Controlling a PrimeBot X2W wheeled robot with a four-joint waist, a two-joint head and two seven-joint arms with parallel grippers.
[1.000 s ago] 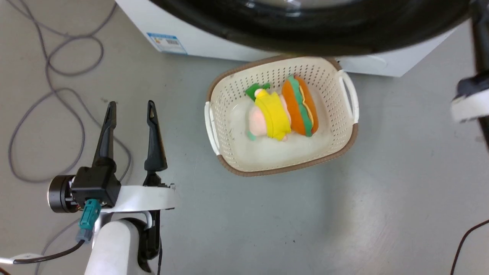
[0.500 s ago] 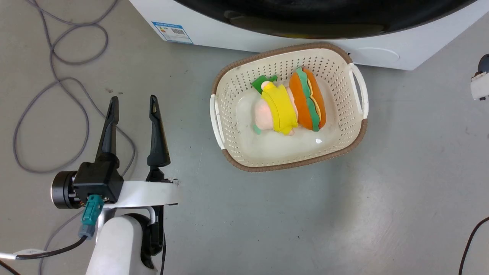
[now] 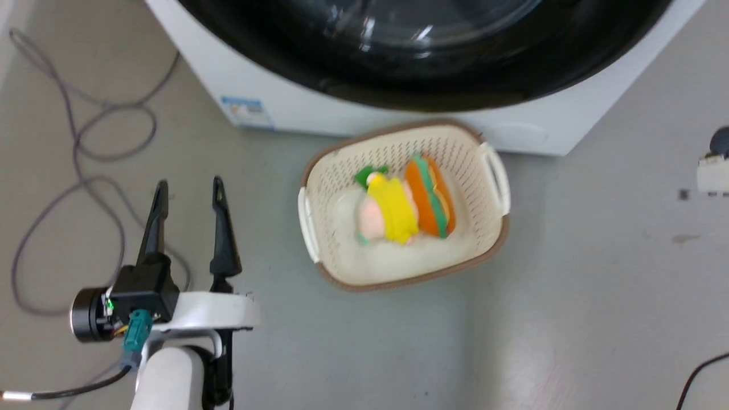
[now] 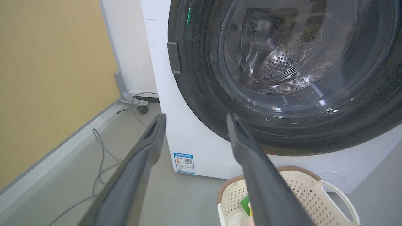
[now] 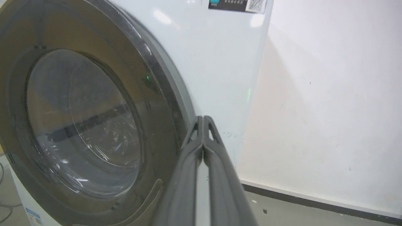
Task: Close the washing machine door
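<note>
1 washing machine [image 3: 296, 108], 1 washing machine door [image 3: 427, 91], 1 basket [image 3: 336, 188], 2 plush toys [image 3: 393, 213], 1 grey cable [image 3: 155, 122], 2 grippers (left gripper [image 3: 188, 182], right gripper [image 5: 203, 118]).

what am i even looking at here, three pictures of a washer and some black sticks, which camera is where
All three cameras sit on one wheeled robot with two arms. The top-down picture is from its head. On the floor, a cream basket holding soft toys stands in front of the white washing machine, and grey cables lie to the left. The black sticks are the fingers of its left pincer, which is open and empty. The other two pictures come from the wrists and look along the fingers. The right pincer is shut on nothing, near the edge of the round washing machine door, which looks closed.
</note>
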